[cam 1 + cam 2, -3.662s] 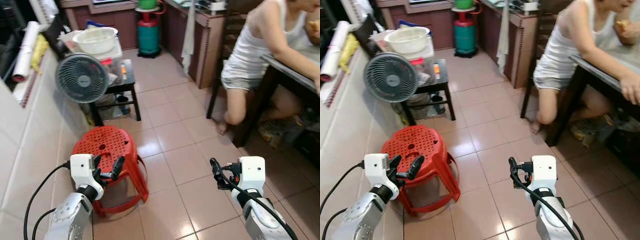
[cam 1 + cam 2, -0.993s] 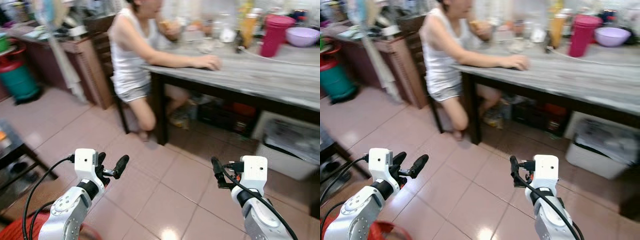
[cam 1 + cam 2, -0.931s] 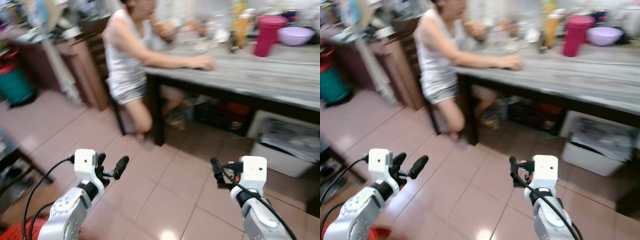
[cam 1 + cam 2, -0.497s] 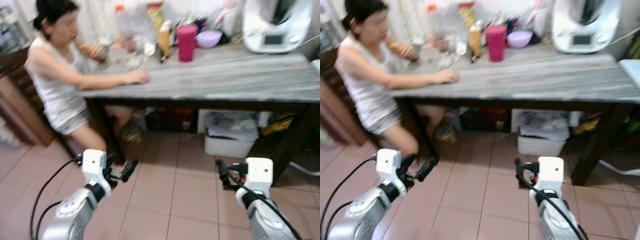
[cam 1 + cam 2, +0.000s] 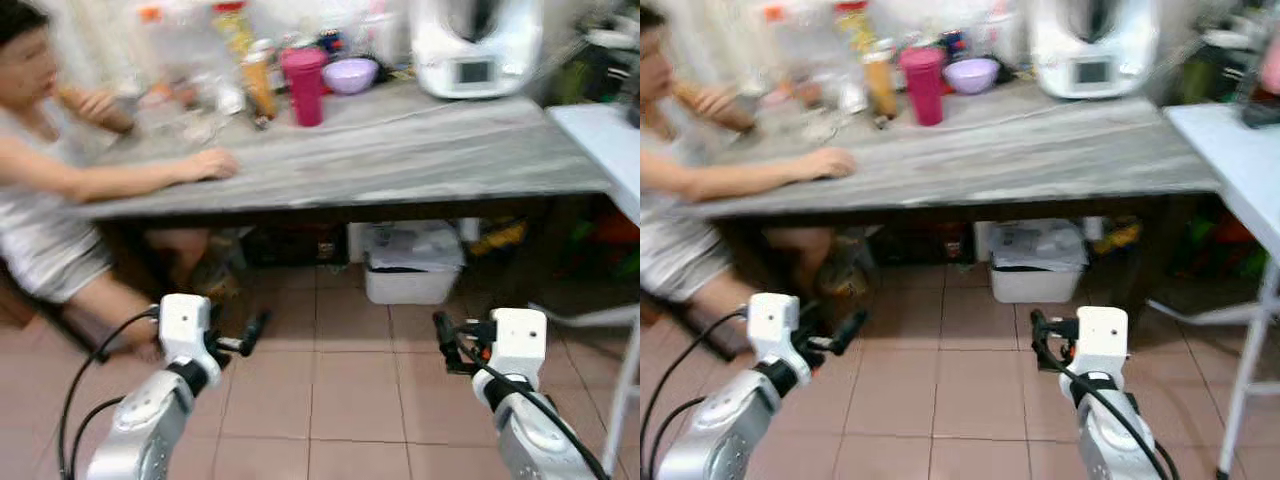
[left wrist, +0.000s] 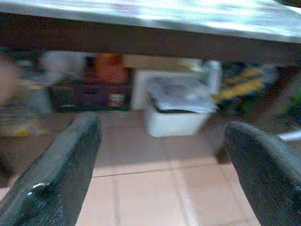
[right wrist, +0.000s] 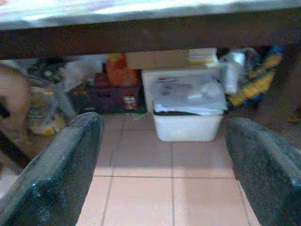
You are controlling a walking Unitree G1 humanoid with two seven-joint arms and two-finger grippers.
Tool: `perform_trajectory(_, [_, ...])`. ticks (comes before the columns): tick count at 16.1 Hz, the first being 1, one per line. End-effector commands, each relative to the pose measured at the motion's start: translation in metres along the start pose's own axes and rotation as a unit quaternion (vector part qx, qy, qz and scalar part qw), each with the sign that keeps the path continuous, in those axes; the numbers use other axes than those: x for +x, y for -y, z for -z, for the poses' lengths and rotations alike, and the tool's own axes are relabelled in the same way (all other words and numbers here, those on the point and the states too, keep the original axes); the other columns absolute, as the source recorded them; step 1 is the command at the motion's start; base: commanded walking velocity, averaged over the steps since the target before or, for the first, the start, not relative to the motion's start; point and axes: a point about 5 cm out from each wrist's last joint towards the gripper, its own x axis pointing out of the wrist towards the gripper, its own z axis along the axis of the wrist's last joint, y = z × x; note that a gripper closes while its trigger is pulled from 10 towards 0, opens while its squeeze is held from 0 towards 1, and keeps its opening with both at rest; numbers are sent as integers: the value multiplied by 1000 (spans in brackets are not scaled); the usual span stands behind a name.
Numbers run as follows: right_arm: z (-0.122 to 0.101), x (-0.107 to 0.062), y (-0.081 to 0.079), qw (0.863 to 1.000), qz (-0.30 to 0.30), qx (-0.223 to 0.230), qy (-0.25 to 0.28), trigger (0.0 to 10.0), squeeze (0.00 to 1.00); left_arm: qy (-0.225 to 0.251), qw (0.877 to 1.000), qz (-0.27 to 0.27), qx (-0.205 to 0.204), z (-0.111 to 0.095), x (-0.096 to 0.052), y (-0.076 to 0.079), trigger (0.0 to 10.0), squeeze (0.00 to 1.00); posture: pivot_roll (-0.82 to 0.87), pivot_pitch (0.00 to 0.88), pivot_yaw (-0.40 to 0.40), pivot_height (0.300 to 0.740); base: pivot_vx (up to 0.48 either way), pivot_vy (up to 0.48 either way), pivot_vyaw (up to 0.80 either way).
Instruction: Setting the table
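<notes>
A long grey table is stretching across the room ahead of the robot, and a person is sitting at its left end with one hand lying flat on the top. At the far edge of the table a white kitchen appliance is standing toward the right, and left of it a lilac bowl, a pink tumbler and an orange bottle are sitting in a row, all somewhat blurred. Under the table a white bin is resting on the tiled floor. The left gripper is hovering at about tabletop height in front of the table, its two black fingers standing apart and holding nothing. The right gripper is hanging at the same height, its fingers likewise spread wide and empty.
</notes>
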Motion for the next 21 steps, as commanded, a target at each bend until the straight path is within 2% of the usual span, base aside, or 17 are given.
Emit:
perform_trajectory(1, [-9, 0, -2, 1000, 6, -16, 25, 10000, 0, 47, 998, -38, 25, -14, -2, -9, 10000, 0, -212, 0, 86, 740, 0, 0, 0])
perform_trajectory(3, [-23, -2, 0, 997, 9, -14, 80, 10000, 0, 111, 991, -62, 49, -31, 0, -6, 10000, 0, -213, 0, 79, 740, 0, 0, 0])
perform_trajectory(5, [-26, -2, 0, 995, 13, -24, 92, 10000, 0, 116, 990, -59, 51, -30, 0, -5, 10000, 0, -213, 0, 79, 740, 0, 0, 0])
perform_trajectory(6, [-28, -4, 0, 994, 13, -14, 104, 10000, 0, 120, 988, -72, 69, -25, -2, -5, 10000, 0, -214, 0, 79, 740, 0, 0, 0])
perform_trajectory(9, [-26, -5, 0, 994, 15, -14, 109, 10000, 0, 100, 987, -98, 83, -18, -1, -9, 10000, 0, -215, 0, 81, 740, 0, 0, 0])
perform_trajectory(15, [-21, -5, -3, 995, 15, 2, 101, 10000, 0, 81, 986, -94, 108, -15, 4, -9, 10000, 0, -221, 0, 97, 740, 0, 0, -74])
perform_trajectory(21, [-17, -7, -4, 995, 12, 5, 96, 10000, 0, 75, 992, -55, 86, -14, 3, -7, 10000, 0, -223, 0, 102, 740, 0, 0, -93])
